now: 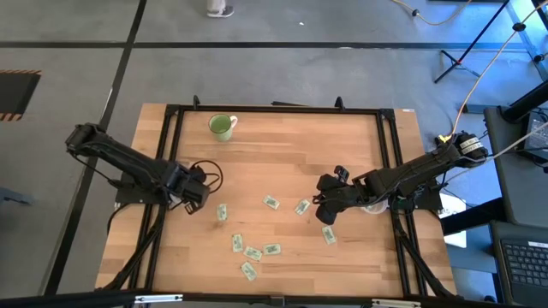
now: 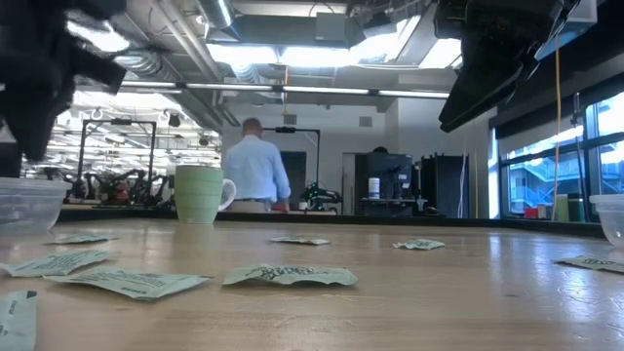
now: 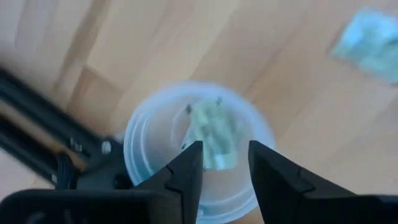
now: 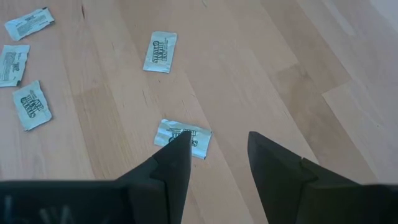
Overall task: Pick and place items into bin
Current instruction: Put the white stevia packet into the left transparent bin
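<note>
Left wrist view: left gripper (image 3: pixel 225 163), fingers parted and empty, hangs over the bin (image 3: pixel 194 152), one packet (image 3: pixel 214 134) inside. Right gripper (image 4: pixel 217 152), part open, hangs still above the table, a packet just off its left fingertip.

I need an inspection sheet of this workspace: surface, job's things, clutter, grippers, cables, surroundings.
Surface: wooden table, black frame around it.
Job's things: packets scattered on the table's near half; one packet already inside the clear bin.
Clutter: green mug near the far edge.
Grippers: left gripper open above the bin; right gripper part open above the table.
Cables: black loop beside the left arm; orange cable at right.
Surroundings: a person standing beyond the table.
</note>
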Controlling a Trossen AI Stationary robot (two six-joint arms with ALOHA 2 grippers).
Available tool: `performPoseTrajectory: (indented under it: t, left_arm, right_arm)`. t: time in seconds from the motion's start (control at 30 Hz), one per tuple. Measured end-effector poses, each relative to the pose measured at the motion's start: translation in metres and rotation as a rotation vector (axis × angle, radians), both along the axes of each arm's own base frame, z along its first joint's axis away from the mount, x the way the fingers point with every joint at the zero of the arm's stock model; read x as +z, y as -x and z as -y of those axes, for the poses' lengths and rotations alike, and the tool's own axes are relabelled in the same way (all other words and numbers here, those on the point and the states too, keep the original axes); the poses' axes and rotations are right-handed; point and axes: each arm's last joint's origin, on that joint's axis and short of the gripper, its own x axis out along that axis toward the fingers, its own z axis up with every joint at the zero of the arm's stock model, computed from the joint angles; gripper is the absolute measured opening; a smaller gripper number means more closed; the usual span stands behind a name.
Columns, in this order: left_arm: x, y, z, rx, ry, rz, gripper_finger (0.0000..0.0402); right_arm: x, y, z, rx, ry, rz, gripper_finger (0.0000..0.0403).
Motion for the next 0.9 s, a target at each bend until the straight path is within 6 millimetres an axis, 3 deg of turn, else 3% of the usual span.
performPoseTrajectory:
  t: [0.17, 0.37, 0.73, 0.9]
  left_arm:
    - [0.015, -0.016, 0.003, -0.119, -0.027, 0.162, 0.0118]
    - [0.013, -0.039, 0.006, -0.248, 0.084, 0.284, 0.0115]
    - [-0.039, -0.08, 0.013, -0.506, 0.098, 0.11, 0.0111]
    - [-0.055, -0.085, 0.016, -0.529, 0.114, 0.045, 0.0109]
  right_arm:
    - [0.0, 0.0, 0.0, 0.0, 0.001, -0.001, 0.0161]
    - [0.0, -0.001, 0.004, -0.013, 0.001, -0.003, 0.0161]
    - [0.0, -0.002, 0.009, -0.013, 0.019, -0.015, 0.0161]
    - [0.0, -0.002, 0.009, -0.017, 0.016, -0.013, 0.0161]
